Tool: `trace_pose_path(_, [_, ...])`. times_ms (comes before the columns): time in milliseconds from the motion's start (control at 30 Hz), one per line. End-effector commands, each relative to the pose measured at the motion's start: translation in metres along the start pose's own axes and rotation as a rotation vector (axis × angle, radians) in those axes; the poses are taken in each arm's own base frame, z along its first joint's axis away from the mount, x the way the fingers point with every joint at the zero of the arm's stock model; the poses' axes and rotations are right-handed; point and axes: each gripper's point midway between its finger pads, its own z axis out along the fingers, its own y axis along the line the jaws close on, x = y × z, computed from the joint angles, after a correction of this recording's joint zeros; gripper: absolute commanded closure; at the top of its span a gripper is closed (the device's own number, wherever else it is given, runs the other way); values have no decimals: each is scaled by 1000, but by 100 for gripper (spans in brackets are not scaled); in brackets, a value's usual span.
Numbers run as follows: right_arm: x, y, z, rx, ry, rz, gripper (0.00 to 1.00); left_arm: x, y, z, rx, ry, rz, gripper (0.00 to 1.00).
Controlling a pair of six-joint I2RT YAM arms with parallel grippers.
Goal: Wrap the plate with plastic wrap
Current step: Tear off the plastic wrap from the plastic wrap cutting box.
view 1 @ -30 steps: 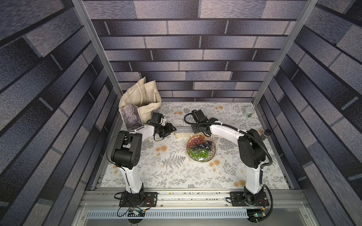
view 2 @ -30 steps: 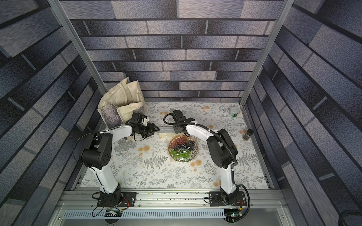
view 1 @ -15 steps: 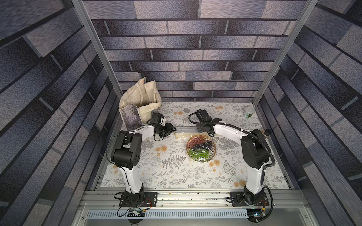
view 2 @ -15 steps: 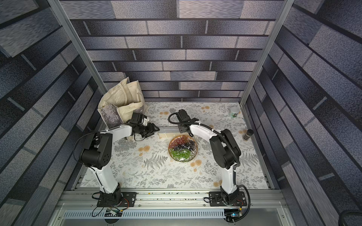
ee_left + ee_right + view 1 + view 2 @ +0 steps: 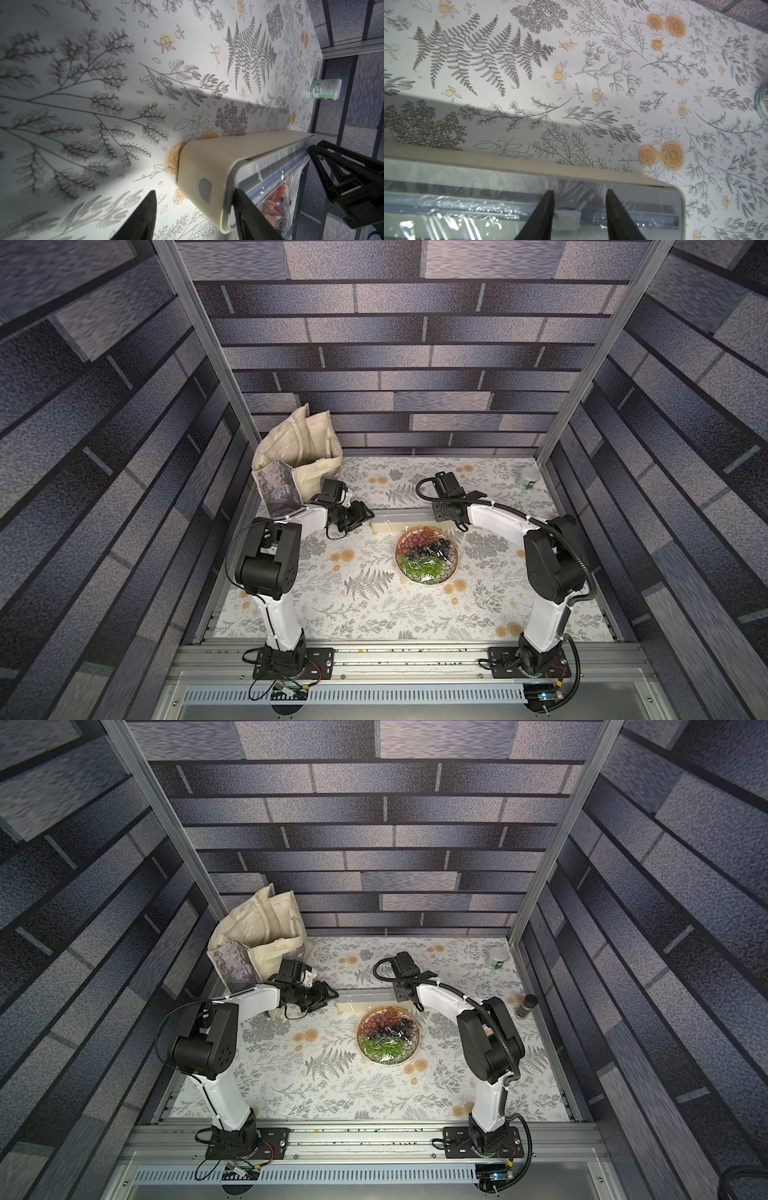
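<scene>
Slate-violet brick-patterned wall panels (image 5: 415,344) on aluminium posts (image 5: 205,335) close in three sides of a white worktop (image 5: 365,605) printed with grey ferns and orange roses. At 10 o'clock slumps a cream cloth tote bag (image 5: 307,456). The left jaws stand half open astride the 9 o'clock end of the long cream-and-grey dispenser box (image 5: 399,519), with a gap on one side. Just at the box's 6 o'clock, mid-worktop, sits the round gold-rimmed plate (image 5: 455,564) of red, purple and green grapes, with clear glossy plastic wrap (image 5: 424,570) over it. The right jaws stand narrowly apart around a small white slider (image 5: 566,221) near the box's 3 o'clock end. A white-lidded green jar (image 5: 528,480) occupies the 2 o'clock corner.
</scene>
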Motion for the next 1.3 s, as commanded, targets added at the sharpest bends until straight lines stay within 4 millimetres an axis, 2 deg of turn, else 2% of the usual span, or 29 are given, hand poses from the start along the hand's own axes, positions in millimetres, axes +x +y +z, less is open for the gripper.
trace_pose_path(0, [18,-17,-2,47,55,-6,57,12,23,9,-98,40,-9,39])
trace_pose_path(600, [46,-83,0,163,120,152,56,11,21,7,-102,36,-7,39])
trace_pose_path(767, [38,-90,-5,151,98,189,54,8,16,2,-99,25,3,38])
trace_pose_path(867, [24,-91,-13,109,66,222,51,3,9,-6,-85,11,14,34])
trace_pose_path(967, [2,-84,-33,22,-12,263,42,-3,-5,-19,-63,-19,35,26])
trace_pose_path(1067, [-8,-76,-57,-84,-71,314,23,-6,-19,-37,-43,-52,58,17])
trace_pose_path(1167, [0,-64,-71,-227,-88,393,2,2,-28,-50,-11,-57,55,12])
trace_pose_path(1267, [27,-48,-70,-389,-44,512,0,20,-33,-49,31,-25,32,11])
